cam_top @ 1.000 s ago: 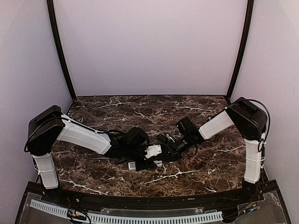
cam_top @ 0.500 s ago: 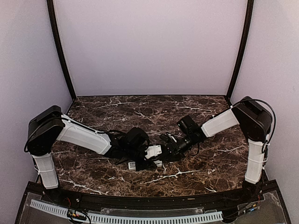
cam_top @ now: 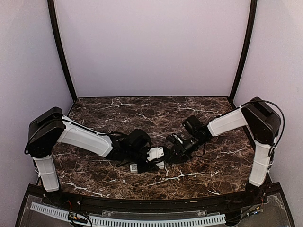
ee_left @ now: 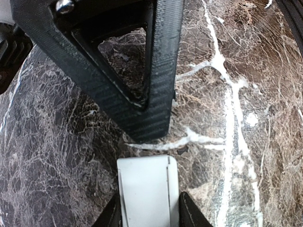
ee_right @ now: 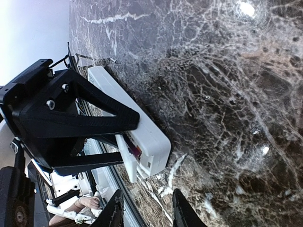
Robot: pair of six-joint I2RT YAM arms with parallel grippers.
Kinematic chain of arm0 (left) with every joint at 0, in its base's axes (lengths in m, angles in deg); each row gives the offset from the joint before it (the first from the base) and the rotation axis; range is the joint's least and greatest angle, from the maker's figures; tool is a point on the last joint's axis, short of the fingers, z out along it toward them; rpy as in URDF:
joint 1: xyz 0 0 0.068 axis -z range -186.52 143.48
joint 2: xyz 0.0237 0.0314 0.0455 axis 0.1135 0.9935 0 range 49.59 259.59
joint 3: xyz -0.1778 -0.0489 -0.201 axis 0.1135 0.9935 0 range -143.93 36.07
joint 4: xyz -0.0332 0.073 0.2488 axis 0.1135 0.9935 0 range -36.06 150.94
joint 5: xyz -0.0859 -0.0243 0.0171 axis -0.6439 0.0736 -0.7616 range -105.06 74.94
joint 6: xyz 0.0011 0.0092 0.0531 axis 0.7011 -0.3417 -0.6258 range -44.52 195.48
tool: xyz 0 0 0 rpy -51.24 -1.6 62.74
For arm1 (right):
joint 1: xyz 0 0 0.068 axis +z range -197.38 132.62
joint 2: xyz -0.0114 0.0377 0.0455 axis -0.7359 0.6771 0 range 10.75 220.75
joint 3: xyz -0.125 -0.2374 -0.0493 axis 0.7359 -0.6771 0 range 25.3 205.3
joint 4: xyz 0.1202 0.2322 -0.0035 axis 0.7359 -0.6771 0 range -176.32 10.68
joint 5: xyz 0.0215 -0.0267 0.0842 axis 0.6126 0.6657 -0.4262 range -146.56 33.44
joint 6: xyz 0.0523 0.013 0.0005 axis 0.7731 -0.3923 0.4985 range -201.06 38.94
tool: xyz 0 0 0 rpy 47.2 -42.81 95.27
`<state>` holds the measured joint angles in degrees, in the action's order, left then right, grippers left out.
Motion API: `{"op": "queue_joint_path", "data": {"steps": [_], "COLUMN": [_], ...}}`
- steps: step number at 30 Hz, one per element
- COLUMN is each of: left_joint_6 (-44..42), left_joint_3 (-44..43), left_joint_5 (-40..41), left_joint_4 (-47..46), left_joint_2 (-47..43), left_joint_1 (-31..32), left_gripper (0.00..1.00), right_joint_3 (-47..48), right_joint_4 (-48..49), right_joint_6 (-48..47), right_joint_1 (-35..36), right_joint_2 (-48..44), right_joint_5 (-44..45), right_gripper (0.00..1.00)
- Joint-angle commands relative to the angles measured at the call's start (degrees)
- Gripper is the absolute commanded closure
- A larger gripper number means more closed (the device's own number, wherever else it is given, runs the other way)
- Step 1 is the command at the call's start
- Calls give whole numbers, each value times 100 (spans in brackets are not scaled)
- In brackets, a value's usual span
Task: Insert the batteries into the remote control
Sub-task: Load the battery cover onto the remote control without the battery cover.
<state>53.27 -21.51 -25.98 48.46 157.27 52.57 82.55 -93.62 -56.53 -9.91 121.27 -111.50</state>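
The white remote control [cam_top: 155,153] is held in my left gripper [cam_top: 149,159], a little above the marble table. In the left wrist view the remote [ee_left: 147,187] sits between my two fingertips, gripper [ee_left: 147,213] shut on it. In the right wrist view the remote [ee_right: 137,118] has an open recess at its near end with something dark and reddish inside [ee_right: 134,149]; I cannot tell whether that is a battery. My right gripper [ee_right: 144,210] is open and empty, just short of that end; it also shows in the top view [cam_top: 173,149]. No loose batteries show.
A white end of the remote shows above the dark marble table [cam_top: 208,161] just in front of my left gripper. The right gripper's black finger [ee_left: 142,85] hangs close over the remote's tip. Plain walls stand on three sides.
My right arm has drawn back to the right, its gripper moving a little away from the remote's end. The left arm and the remote have stayed put.
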Motion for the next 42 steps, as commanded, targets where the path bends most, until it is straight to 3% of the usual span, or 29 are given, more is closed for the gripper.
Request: {"op": "queue_joint_path", "data": {"steps": [1,12,24,42], "left_joint_6": [-90,-68,-56,204], "left_joint_3": [145,126,218,806], "left_joint_5": [-33,-11,35,359], "left_joint_4": [484,493,333,97], "left_joint_2": [35,29,-111,-820], "left_joint_1": [41,41,41,41], "left_gripper": [76,60,51,46], "right_joint_3": [90,131,147,401], "right_joint_4": [-150,-9,332,810], "right_joint_6": [-124,-58,158,405], "right_joint_1": [-31,-34,83,392], "right_joint_2": [-206,-163,-100,43], "right_joint_5": [89,36,-160,-430], "right_gripper": [68,72,100,100]}}
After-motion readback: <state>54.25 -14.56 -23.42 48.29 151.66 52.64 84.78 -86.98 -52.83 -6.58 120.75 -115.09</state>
